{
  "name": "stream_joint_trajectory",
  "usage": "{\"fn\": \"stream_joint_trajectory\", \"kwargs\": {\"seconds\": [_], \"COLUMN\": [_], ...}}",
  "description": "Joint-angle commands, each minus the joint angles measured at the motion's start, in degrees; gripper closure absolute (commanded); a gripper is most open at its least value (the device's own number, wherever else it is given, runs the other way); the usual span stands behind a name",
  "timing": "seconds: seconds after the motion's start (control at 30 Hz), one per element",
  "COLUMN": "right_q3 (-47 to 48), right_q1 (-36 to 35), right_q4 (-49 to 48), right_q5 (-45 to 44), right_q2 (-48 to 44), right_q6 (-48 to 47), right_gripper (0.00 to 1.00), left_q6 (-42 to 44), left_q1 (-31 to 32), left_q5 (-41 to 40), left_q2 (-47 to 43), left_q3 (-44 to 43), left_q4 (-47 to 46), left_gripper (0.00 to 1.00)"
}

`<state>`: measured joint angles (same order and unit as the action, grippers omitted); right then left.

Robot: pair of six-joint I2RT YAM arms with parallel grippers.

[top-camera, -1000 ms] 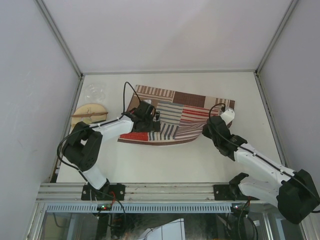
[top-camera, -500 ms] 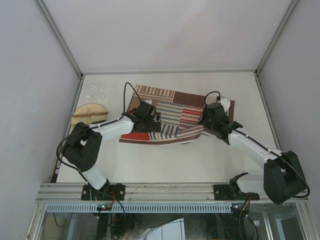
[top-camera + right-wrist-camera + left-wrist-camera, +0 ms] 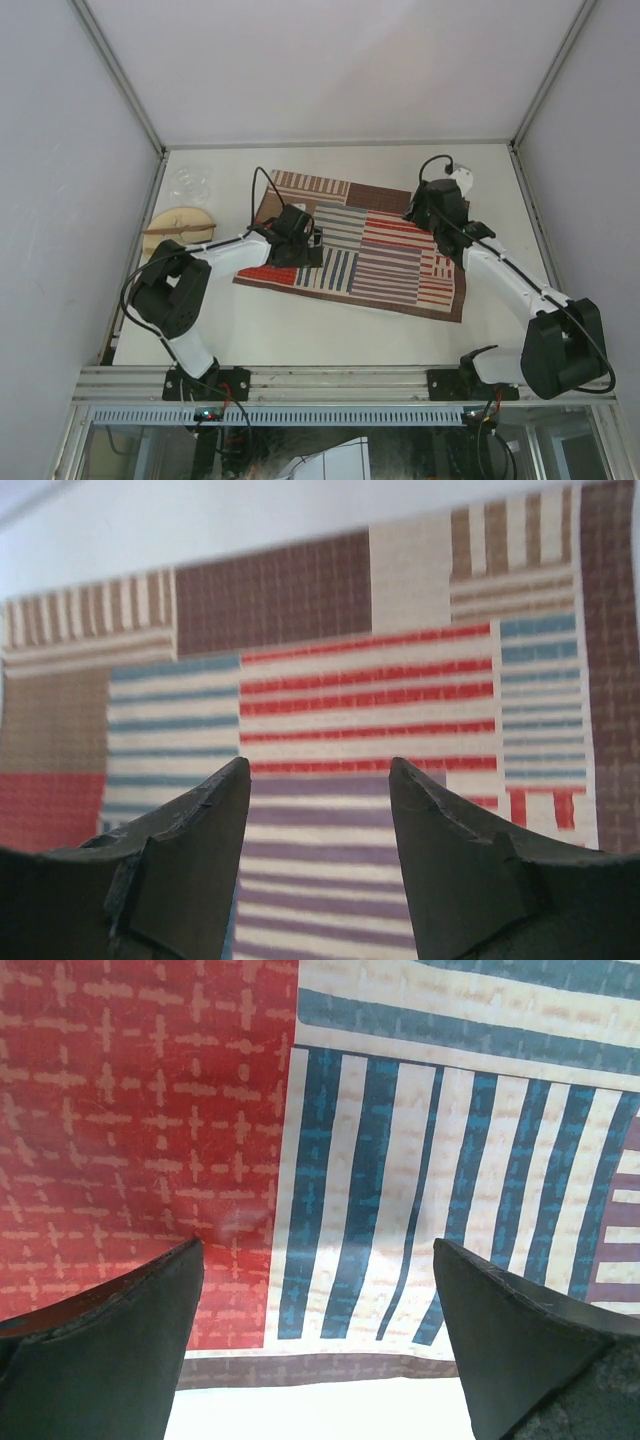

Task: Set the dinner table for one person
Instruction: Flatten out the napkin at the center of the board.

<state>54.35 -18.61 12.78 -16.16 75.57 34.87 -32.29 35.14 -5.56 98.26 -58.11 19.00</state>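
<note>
While the striped patchwork placemat (image 3: 360, 250) lies spread flat across the middle of the white tabletop (image 3: 330, 335), both arms are reaching in over it, one from each side. The mat sits a touch askew to the aluminium rails, with bare tabletop showing on every side of it.

Over on the left, the left end effector (image 3: 300, 238) hangs above the mat's left part. From its wrist camera we're looking down on a red patch beside blue-and-cream stripes, then the brown border, then a strip of white tabletop. Its fingers (image 3: 100, 1350) are spread wide, with nothing between them. Whether the tips touch the cloth, I can't tell.

Across to the right, the right end effector (image 3: 437, 205) is up by the mat's far right corner. Its wrist view runs low along the cloth, over red, purple and blue stripes with brown blocks beyond. Those fingers (image 3: 185, 865) are parted too, and nothing is gripped.

Out at the tabletop's left edge there's a round wooden piece (image 3: 180, 231). Just beyond it is a clear glassy item (image 3: 190, 183), too faint to name. Both sit apart from the mat.
</note>
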Motion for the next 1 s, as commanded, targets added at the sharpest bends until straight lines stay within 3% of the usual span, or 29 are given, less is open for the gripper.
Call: {"fn": "stream_joint_trajectory", "kwargs": {"seconds": [0.0,0.23,0.5,0.7,0.97], "right_q3": [-5.33,-10.96,-12.04,-20.45,-21.96], "right_q1": [-4.34,-10.78,-15.90,-19.17,-20.06], "right_q4": [1.07,-0.17,-3.21,-9.12,-6.58], "right_q5": [-1.48,-0.71,1.08,0.18,-2.10], "right_q2": [-4.16,-3.09,-1.19,-4.82,-8.94], "right_q6": [1.01,5.57,10.36,14.81,15.93], "right_gripper": [0.42,0.43,0.44,0.45,0.45], "left_q6": [1.17,0.03,-1.17,-0.37,-5.92], "left_q1": [0.38,0.47,0.66,1.52,2.28], "left_q5": [1.19,3.33,3.95,1.65,8.47], "left_q2": [1.09,3.13,-1.21,-0.83,-1.55], "left_q3": [-3.61,-2.94,-0.38,-1.53,8.31], "left_q4": [-0.42,-2.05,-2.44,0.18,-5.17], "left_gripper": [0.00,0.00,0.00,0.01,0.08]}}
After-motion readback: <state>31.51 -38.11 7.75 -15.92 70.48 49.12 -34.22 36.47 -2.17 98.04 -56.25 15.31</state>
